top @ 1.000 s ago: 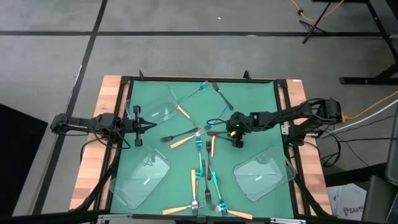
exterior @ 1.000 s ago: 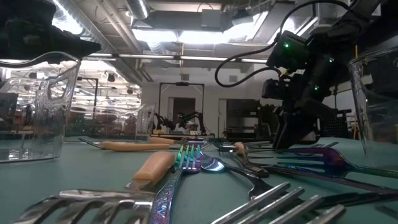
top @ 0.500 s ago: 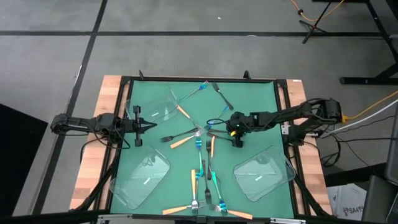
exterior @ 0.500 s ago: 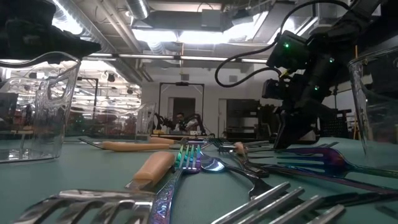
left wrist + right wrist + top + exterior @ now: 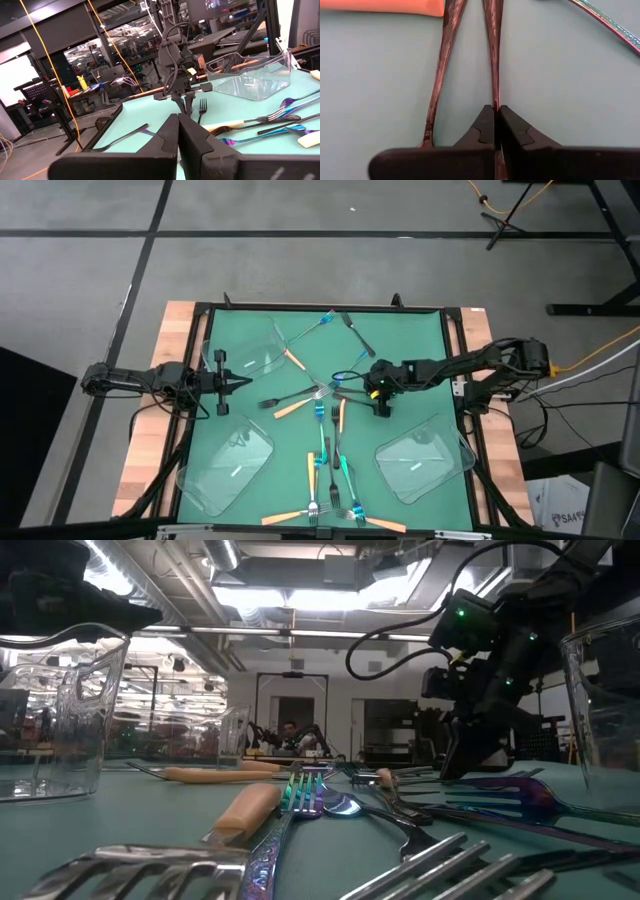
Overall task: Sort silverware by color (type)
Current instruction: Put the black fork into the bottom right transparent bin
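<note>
Several slim forks lie scattered on the green mat: orange-handled, blue-teal and dark ones. My right gripper stands at the mat's middle right, pointing down, shut on the neck of a dark fork. In the right wrist view, a second dark fork lies beside the held one, with an orange handle beyond it. My left gripper waits shut over the mat's left side, touching nothing; it also shows in its wrist view. My right gripper pinches the dark fork's thin neck near its head between the two fingertips. The fingers come from above, pointing down. The handle runs straight away from them, and the fork lies flat on the mat.
Three clear plastic trays sit on the mat: far left, near left and near right. More forks cluster near the near edge and far edge. A black frame borders the mat.
</note>
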`<act>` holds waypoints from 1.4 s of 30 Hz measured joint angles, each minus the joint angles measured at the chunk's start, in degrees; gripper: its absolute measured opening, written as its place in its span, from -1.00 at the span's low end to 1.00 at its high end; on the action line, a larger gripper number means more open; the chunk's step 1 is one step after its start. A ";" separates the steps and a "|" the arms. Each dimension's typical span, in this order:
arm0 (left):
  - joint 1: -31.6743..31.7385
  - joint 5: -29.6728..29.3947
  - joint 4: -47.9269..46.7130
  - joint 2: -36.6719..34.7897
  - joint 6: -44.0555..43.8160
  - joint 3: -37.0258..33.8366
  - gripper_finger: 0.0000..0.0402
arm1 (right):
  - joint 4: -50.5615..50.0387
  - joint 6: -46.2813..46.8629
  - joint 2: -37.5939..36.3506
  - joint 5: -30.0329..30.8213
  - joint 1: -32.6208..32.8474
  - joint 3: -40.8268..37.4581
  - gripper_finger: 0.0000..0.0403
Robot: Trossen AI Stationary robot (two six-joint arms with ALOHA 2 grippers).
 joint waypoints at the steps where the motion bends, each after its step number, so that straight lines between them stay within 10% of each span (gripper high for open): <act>1: 0.00 0.00 0.00 0.00 0.00 -0.01 -1.00 | -0.39 0.00 0.04 0.01 0.00 0.31 -0.99; 30: 0.01 0.00 -0.01 -0.01 -0.02 0.01 -1.00 | -46.39 -8.06 0.06 4.35 1.01 38.44 -1.00; 42: 0.02 0.00 0.00 -0.01 -0.11 -0.01 -1.00 | -57.22 -5.61 -0.02 3.33 17.07 49.30 -1.00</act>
